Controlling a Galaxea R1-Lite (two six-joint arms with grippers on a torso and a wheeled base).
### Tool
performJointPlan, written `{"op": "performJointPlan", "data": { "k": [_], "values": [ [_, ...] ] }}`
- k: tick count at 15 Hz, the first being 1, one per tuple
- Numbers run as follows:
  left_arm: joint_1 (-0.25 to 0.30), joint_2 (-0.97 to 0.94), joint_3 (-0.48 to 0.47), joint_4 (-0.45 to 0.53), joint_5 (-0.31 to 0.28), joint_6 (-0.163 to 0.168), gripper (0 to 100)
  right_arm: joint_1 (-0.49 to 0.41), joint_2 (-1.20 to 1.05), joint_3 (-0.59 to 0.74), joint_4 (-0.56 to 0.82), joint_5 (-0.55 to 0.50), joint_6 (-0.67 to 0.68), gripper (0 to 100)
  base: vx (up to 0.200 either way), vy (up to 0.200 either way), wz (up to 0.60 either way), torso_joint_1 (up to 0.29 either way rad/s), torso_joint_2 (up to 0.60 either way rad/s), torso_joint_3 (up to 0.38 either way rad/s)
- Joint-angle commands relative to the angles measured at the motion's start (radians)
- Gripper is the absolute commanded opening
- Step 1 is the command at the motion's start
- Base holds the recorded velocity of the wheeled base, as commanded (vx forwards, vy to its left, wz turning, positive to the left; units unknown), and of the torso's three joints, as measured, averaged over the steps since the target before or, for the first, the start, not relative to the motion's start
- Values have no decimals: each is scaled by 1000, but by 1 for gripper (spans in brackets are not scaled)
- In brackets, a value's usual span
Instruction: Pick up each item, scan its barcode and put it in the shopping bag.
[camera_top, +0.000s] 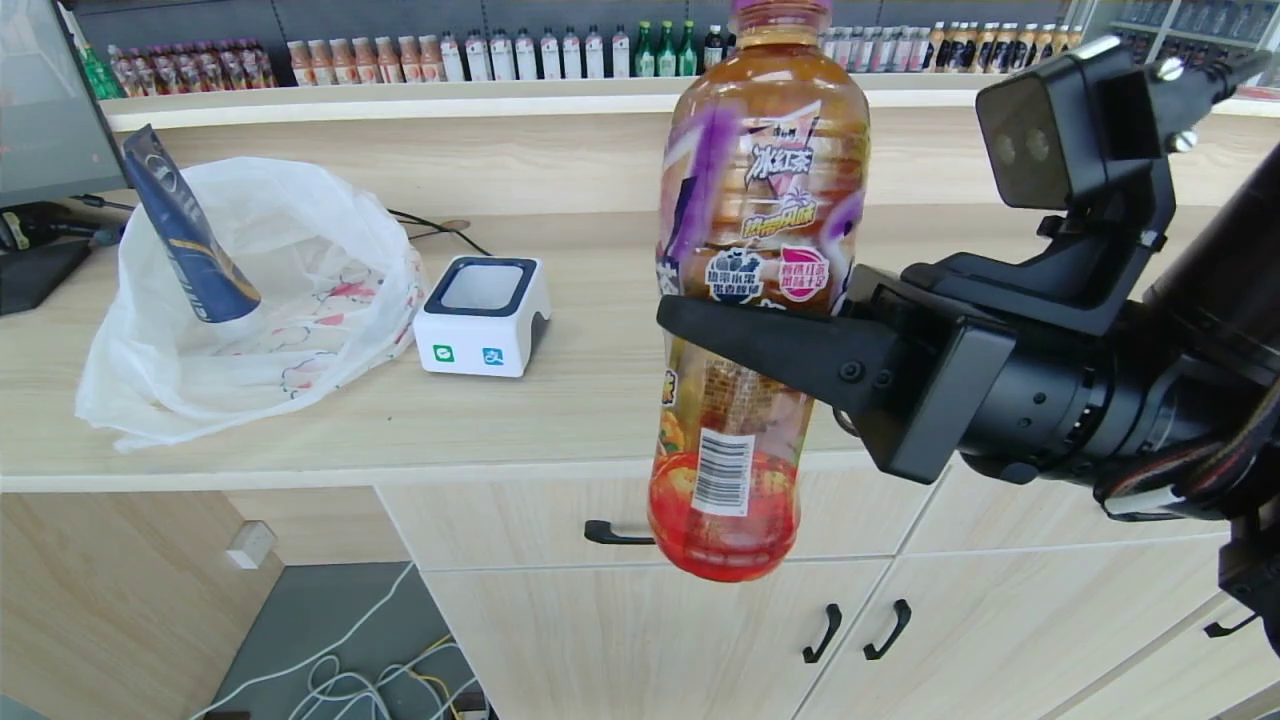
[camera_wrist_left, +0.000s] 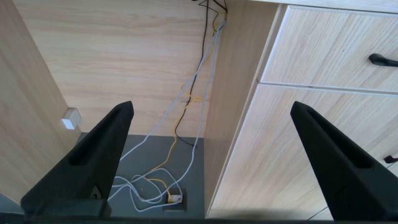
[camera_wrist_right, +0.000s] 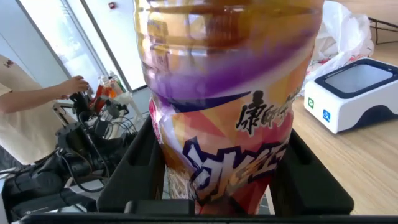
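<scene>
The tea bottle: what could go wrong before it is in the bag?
1. The barcode sits low on the clear plastic bottle of amber tea, below the right gripper, and faces sideways, while the white box scanner looks upward: the scan may fail.
2. The white plastic shopping bag lies limp with a dark blue tube leaning in it; the bottle might knock the tube or miss the opening.

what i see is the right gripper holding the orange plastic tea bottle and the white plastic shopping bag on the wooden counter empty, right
The white plastic shopping bag is not empty: the head view shows a dark blue tube leaning inside it. The rest holds: the right gripper holds the orange plastic tea bottle, and the bag lies on the wooden counter.
</scene>
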Motion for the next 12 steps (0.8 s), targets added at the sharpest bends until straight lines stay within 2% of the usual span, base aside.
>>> {"op": "performJointPlan", "data": {
  "k": [1,3,5,6,7,8,10,12],
  "values": [
    [0,0,0,0,0,-1,100,-29,-12,29,-4,-6,-30,0,0,0,0,0,0,0],
    [0,0,0,0,0,-1,100,-73,-47,132,-50,-52,-72,0,0,0,0,0,0,0],
    [0,0,0,0,0,-1,100,-83,-58,178,-88,-151,-101,0,0,0,0,0,0,0],
    [0,0,0,0,0,-1,100,-83,-61,210,-134,-273,-124,0,0,0,0,0,0,0],
    [0,0,0,0,0,-1,100,-83,-61,215,-145,-298,-128,0,0,0,0,0,0,0],
    [0,0,0,0,0,-1,100,-83,-61,253,-219,-411,-173,0,0,0,0,0,0,0],
    [0,0,0,0,0,1,100,-83,-71,322,-317,-514,-211,0,0,0,0,0,0,0],
    [-1,0,0,0,0,2,100,-83,-116,364,-335,-589,-245,0,0,0,0,0,0,0]
  ]
}}
